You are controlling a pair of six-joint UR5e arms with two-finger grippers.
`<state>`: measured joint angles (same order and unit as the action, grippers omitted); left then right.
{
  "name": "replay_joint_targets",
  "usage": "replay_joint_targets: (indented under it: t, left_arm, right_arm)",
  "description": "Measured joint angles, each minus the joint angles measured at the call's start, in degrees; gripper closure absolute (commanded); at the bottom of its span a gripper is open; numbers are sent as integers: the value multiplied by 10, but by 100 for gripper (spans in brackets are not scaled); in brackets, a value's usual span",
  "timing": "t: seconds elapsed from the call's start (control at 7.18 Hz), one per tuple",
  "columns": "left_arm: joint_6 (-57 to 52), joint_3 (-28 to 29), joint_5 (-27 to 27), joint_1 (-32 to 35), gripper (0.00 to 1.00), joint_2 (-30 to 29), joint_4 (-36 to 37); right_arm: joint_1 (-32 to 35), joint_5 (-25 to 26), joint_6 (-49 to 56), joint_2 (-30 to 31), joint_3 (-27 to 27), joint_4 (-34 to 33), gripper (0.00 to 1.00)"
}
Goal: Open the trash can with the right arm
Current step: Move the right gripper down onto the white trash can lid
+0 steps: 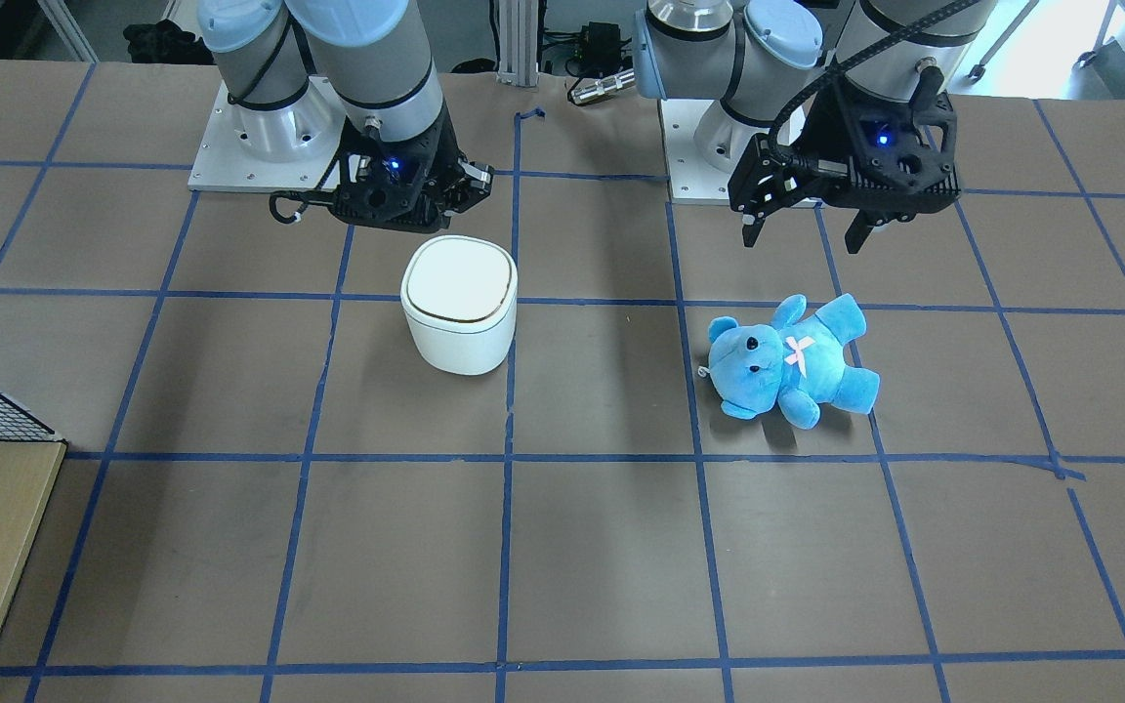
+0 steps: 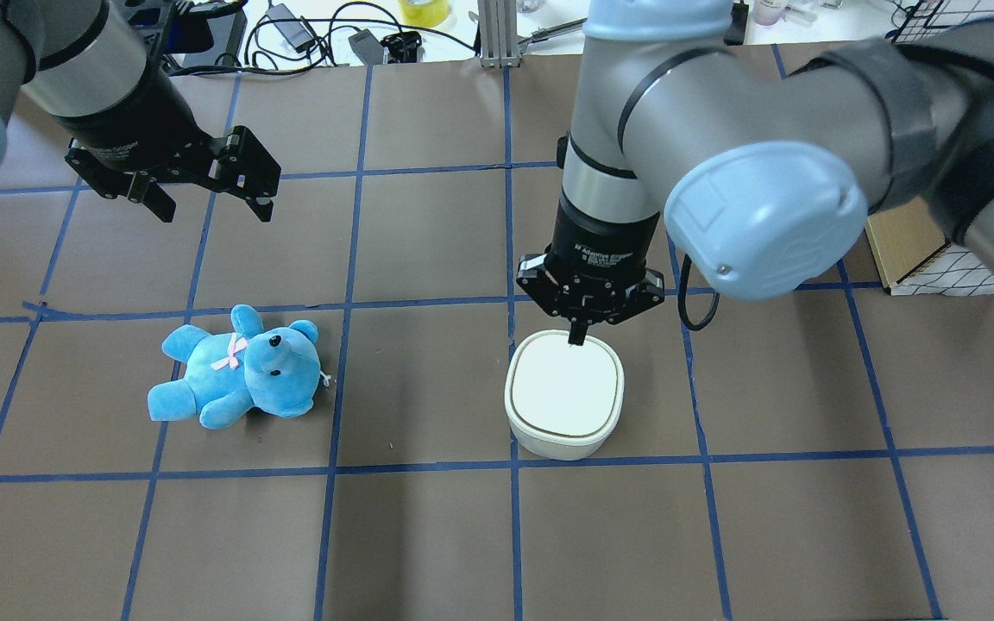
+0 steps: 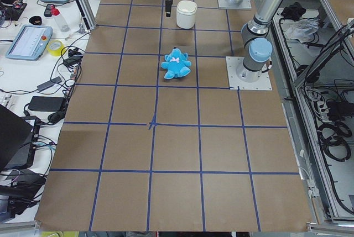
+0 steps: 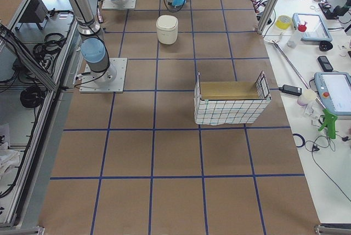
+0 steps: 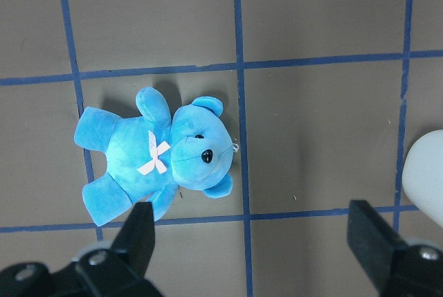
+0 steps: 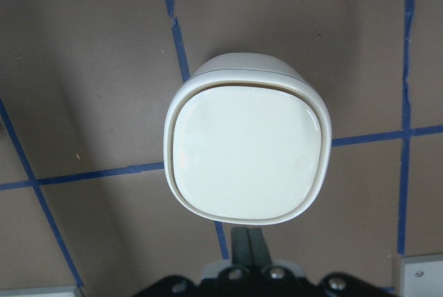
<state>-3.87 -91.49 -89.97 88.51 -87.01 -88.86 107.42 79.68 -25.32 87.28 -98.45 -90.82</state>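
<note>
Lighting: bright, even, overhead; all views well exposed. Shadows: soft, short, under the blue teddy bear [image 1: 792,361] and beside the trash can [image 1: 458,305]; broad dim patches on the desk [image 6: 90,103] in the right wrist view. Glare: faint sheen on its lid; washed-out corner, front-facing view, upper right. Focus: left gripper [image 5: 250,217] jaws blurred; side views coarse.

White trash can [image 2: 564,401], thin dark top line — blue teddy [image 2: 242,379], pink bow [image 2: 229,354] — brown table [image 2: 428,543], blue tape grid [image 2: 513,464].
</note>
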Motion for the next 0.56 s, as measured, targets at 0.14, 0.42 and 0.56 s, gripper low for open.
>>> replay_joint_targets:
  t: [0.14,0.42,0.56]
  left_arm:
    - [0,0,0,0,0,0,0]
    - [0,0,0,0,0,0,0]
    - [0,0,0,0,0,0,0]
  right_arm:
    - [1,-10,8,1,-40,-35,100]
    - [2,-11,17,2,-77,-67,100]
    - [2,-4,16,1,-81,-75,100]
